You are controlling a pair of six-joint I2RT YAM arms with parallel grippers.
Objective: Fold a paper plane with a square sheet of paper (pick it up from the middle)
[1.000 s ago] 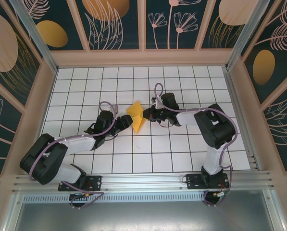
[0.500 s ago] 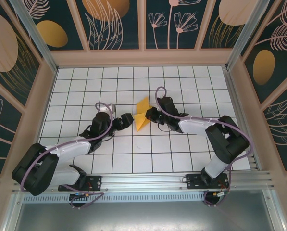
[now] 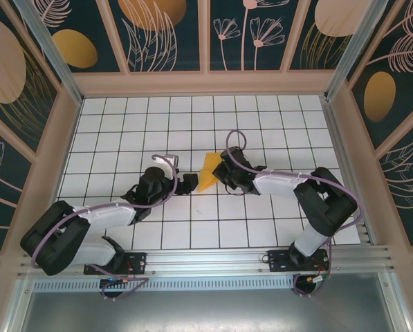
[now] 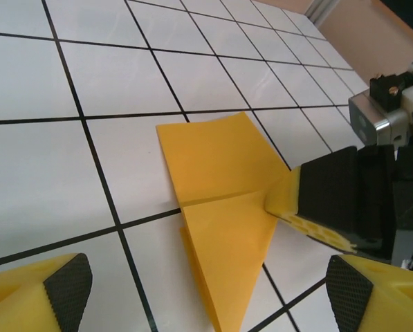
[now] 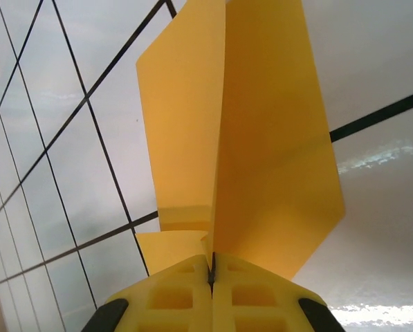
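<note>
1. Nearest, just to the near-left of the folded orange sheet, the left arm's jaws stand wide apart. Their yellow fingertips, faced with black textured pads, sit on either side of the sheet's near corner and touch nothing.
2. The sheet lies mid-table. It is thin matte paper creased into flat angular flaps that meet along a sharp centre fold, and one flap lifts off the surface.
3. At the sheet's right, the right arm's jaws are pinched together on its folded edge. Their fingers are blocky yellow plastic with the paper caught between them.
4. The likely risks:
   - If the left jaws close on one flap alone, or the two arms pull against each other, paper this thin could tear or the crease could skew.
   - The surface looks glossy, so a released sheet may slide.
5. Beyond the sheet, the table runs on as shiny white tiles ruled with black lines, up to a pale wooden frame.
</note>
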